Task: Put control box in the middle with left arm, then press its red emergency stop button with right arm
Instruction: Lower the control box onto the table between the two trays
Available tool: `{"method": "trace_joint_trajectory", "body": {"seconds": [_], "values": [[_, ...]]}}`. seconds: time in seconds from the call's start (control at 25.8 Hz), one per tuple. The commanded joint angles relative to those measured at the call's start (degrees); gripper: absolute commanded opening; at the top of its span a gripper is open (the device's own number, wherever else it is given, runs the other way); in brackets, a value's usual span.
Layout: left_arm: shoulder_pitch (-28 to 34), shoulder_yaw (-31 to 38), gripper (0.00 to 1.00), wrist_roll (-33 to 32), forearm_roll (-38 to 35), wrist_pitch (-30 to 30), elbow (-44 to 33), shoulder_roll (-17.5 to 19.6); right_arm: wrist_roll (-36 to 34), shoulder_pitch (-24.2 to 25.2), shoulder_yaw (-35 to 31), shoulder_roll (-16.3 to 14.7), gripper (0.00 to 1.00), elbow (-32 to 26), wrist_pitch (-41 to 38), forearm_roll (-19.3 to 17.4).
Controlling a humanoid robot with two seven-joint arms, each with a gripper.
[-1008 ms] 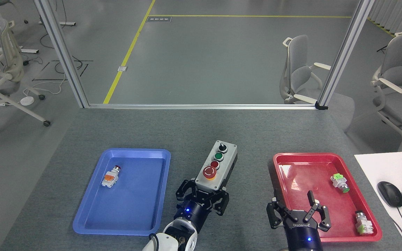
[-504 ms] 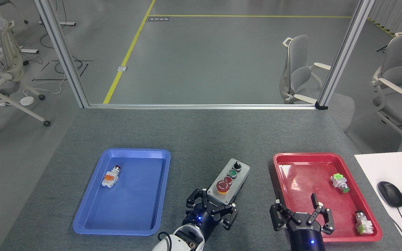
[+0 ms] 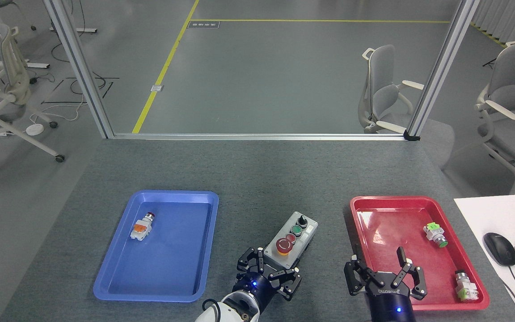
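Lowered oblong grey control box [image 3: 290, 241], being released by left pincer [image 3: 267, 275], right pincer [image 3: 385, 275] splayed

Views: one, from the head.
Position: above the near edge of the tabletop [image 3: 257, 170], high up.
Facing: forward and down, over the tabletop to the floor [image 3: 284, 76] beyond.
Nearness: close to the near edge; the arms enter at the bottom and are cut off there.
Reach: whole tabletop width, blue tray [image 3: 159, 243] left, red tray [image 3: 365, 210] right, chairs [image 3: 382, 94] far off.
Tilt: seems level, judging by the frame rail [image 3: 257, 136].
Shared ground: none, single view.
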Motion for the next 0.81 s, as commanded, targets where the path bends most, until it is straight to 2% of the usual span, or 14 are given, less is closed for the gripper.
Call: {"method": "trace_joint_trajectory", "body": {"seconds": [0.0, 0.19, 0.35, 0.47, 0.62, 0.66, 0.7, 0.78], "values": [[0.0, 0.0, 0.39, -0.9, 0.0, 0.5, 0.3, 0.0, 0.5, 0.0, 0.0, 0.0, 0.98, -0.1, -0.6, 0.0], [0.0, -0.1, 0.66, -1.0, 0.0, 0.7, 0.4, 0.0, 1.0, 0.0, 0.0, 0.0, 0.98, -0.1, -1.3, 0.0], [0.0, -0.2, 0.72, -0.9, 0.0, 0.6, 0.4, 0.1, 1.1, 0.0, 0.0, 0.0, 0.98, -0.2, -1.6, -0.1], [0.1, -0.2, 0.82, -0.9, 0.0, 0.6, 0.3, 0.1, 2.7, 0.1, 0.1, 0.0, 0.98, -0.8, -1.6, -0.1], [0.2, -0.1, 0.82, -0.9, -0.1, 0.6, 0.3, 0.2, 3.7, 0.3, 0.2, 0.6, 0.98, -1.2, -1.6, -0.1], [0.2, -0.1, 0.83, -0.9, -0.1, 0.6, 0.3, 0.2, 3.7, 0.3, 0.2, 0.6, 0.98, -1.2, -1.6, -0.1], [0.3, -0.1, 0.89, -0.9, -0.1, 0.6, 0.4, 0.2, 3.7, 0.3, 0.2, 0.6, 0.98, -1.2, -1.6, -0.1], [0.4, -0.1, 0.9, -0.9, -0.1, 0.7, 0.4, 0.2, 3.9, 0.3, 0.1, 0.8, 0.98, -1.2, -1.6, -0.1]]}}
